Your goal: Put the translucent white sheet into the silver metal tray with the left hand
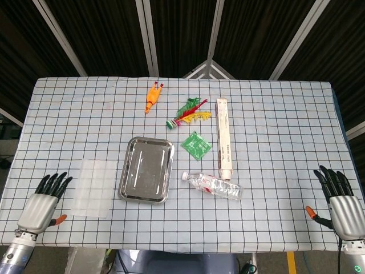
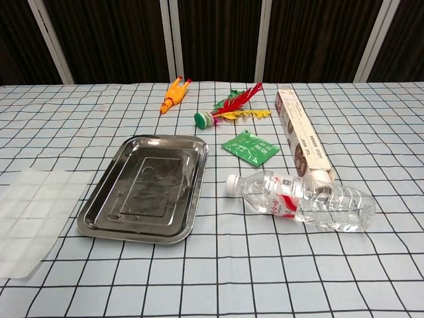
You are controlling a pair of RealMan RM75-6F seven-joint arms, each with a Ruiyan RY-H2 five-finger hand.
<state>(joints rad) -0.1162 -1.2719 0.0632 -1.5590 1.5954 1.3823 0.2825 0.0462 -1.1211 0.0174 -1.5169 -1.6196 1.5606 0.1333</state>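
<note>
The translucent white sheet (image 1: pixel 92 187) (image 2: pixel 31 219) lies flat on the checked cloth, just left of the silver metal tray (image 1: pixel 146 169) (image 2: pixel 150 188). The tray holds nothing. My left hand (image 1: pixel 41 206) hovers at the table's near left corner, left of the sheet and apart from it, fingers spread and holding nothing. At the near right corner my right hand (image 1: pixel 340 204) is open too, far from everything. Neither hand shows in the chest view.
A clear plastic bottle (image 1: pixel 213 185) lies on its side right of the tray. Behind it are a long narrow box (image 1: pixel 224 137), a green packet (image 1: pixel 196 144), a feather shuttlecock (image 1: pixel 187 112) and an orange rubber chicken (image 1: pixel 152 97).
</note>
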